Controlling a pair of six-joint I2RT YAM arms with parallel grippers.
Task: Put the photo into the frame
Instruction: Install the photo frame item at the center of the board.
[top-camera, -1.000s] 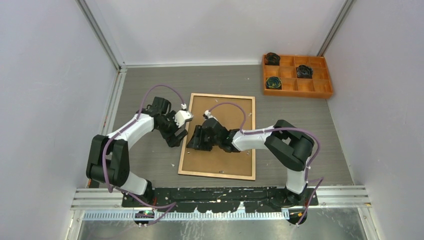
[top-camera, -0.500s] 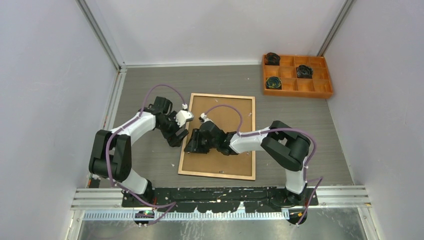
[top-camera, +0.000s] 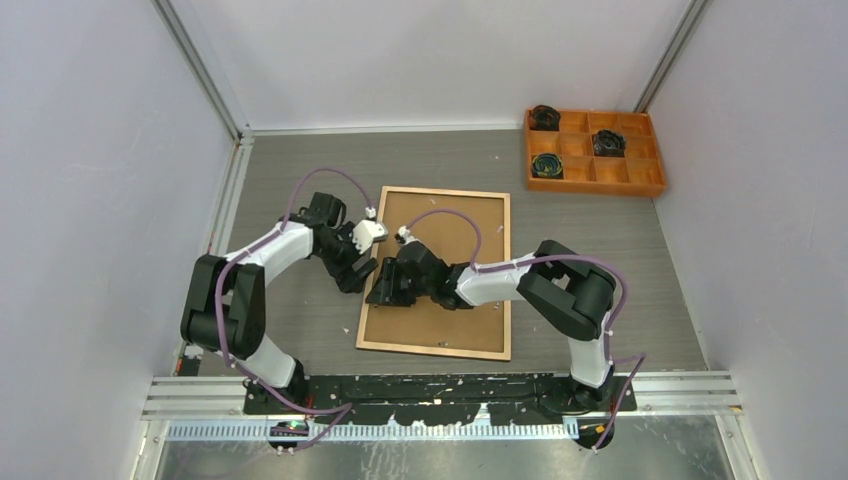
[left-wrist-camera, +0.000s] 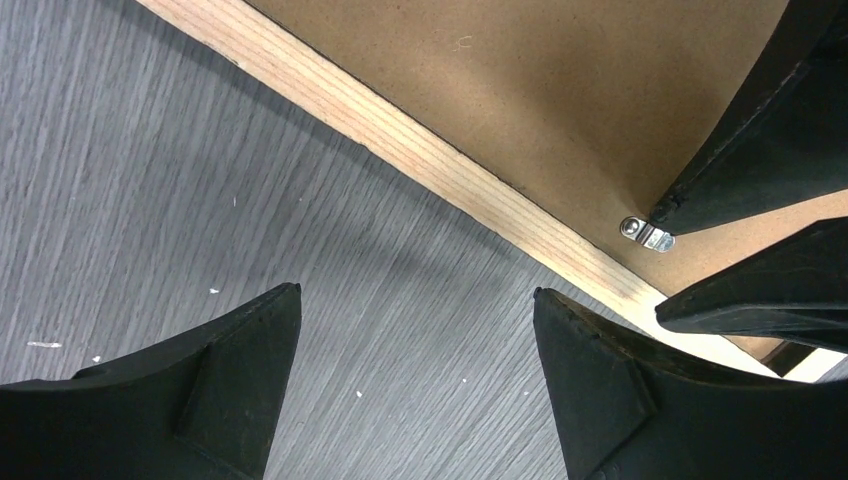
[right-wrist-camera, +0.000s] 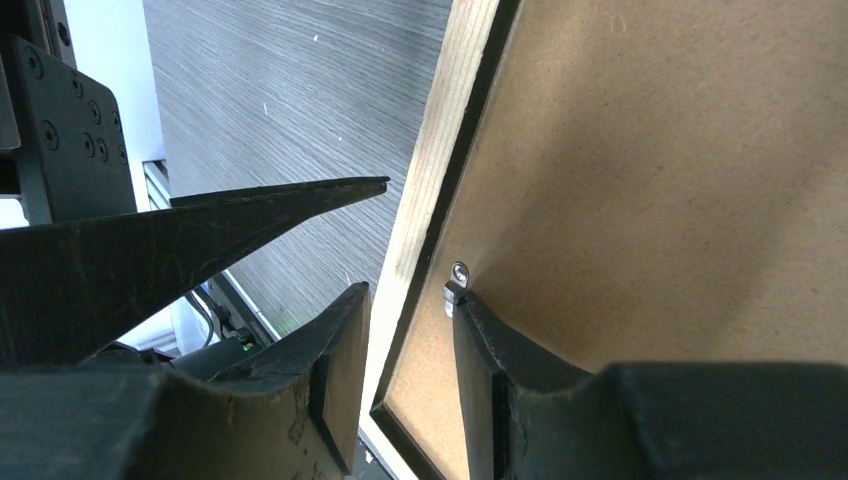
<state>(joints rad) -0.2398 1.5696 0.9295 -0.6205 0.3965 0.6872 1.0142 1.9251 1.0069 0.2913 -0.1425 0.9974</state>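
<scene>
- The large thin wood-backed picture frame (top-camera: 446, 192) lies back-up in the middle of the grey table (top-camera: 312, 335), with a brown hardboard panel (top-camera: 430, 325) inside it.
- The right gripper (right-wrist-camera: 410, 290) has its fingers narrowly parted, one tip touching a small metal clip (right-wrist-camera: 456, 284), and it grasps nothing.
- The left gripper (left-wrist-camera: 415, 295) has its fingers spread wide over the table, just beside the frame's left rail.
</scene>
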